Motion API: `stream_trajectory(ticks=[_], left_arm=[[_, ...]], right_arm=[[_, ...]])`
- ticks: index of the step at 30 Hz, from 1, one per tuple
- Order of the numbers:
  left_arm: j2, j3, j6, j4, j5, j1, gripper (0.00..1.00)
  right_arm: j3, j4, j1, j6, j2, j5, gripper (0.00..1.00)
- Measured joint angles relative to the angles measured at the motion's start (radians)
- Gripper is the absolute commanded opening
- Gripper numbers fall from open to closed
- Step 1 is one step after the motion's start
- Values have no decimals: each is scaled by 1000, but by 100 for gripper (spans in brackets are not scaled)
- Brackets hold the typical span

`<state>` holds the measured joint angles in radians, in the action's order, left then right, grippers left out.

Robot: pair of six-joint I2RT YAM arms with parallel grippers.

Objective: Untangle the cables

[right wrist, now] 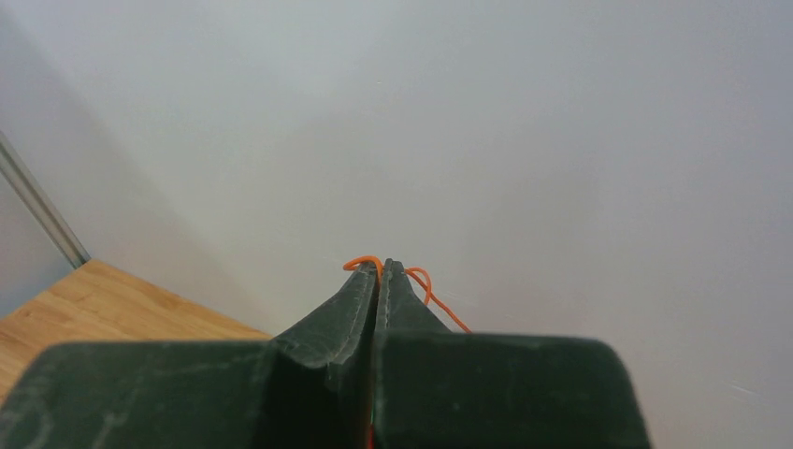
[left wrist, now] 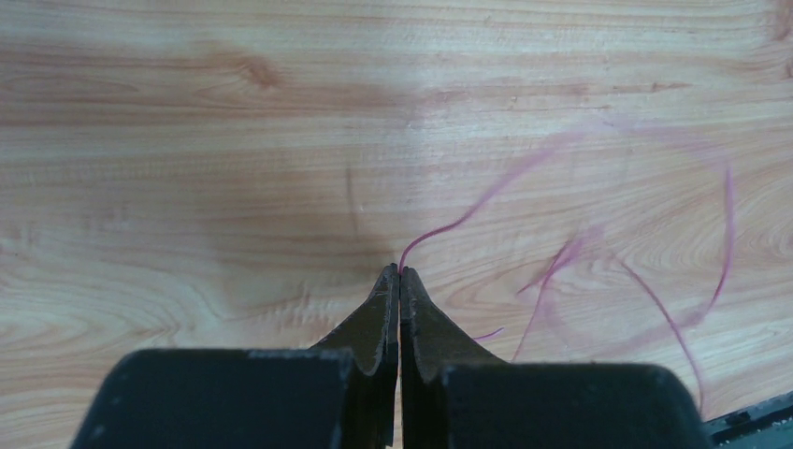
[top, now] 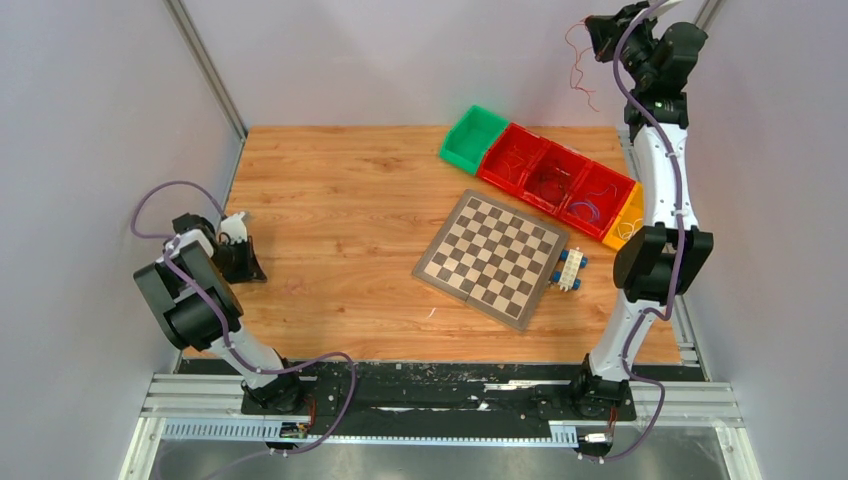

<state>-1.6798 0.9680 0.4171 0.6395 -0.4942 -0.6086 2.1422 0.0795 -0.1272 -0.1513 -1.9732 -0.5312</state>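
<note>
1. Our right gripper (right wrist: 383, 269) is clenched on the orange cable (right wrist: 425, 283), which loops out at its tips. The arm holds it high by the back wall, and the loose length dangles in the air beyond the table's far right corner.
2. Our left gripper (left wrist: 399, 273) is clamped shut low over the table (left wrist: 187, 140). A pink cable (left wrist: 458, 219) leaves its tips and curls across the wood.
3. We judge both cables to be feather-light, limp and a little springy. They are thin enough to slip from the pads.
4. We would grip a bare run near an end, away from crossings, and pull gently to avoid kinks.
</note>
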Motion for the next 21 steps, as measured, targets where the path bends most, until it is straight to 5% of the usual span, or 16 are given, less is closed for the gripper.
stream_trajectory(ticks=[11, 21], left_arm=[[32, 0, 31, 84, -146, 33, 0], [197, 1, 13, 109, -252, 233, 0]], right_arm=[[-36, 27, 23, -19, -2, -48, 0], [-150, 27, 66, 12, -61, -98, 0]])
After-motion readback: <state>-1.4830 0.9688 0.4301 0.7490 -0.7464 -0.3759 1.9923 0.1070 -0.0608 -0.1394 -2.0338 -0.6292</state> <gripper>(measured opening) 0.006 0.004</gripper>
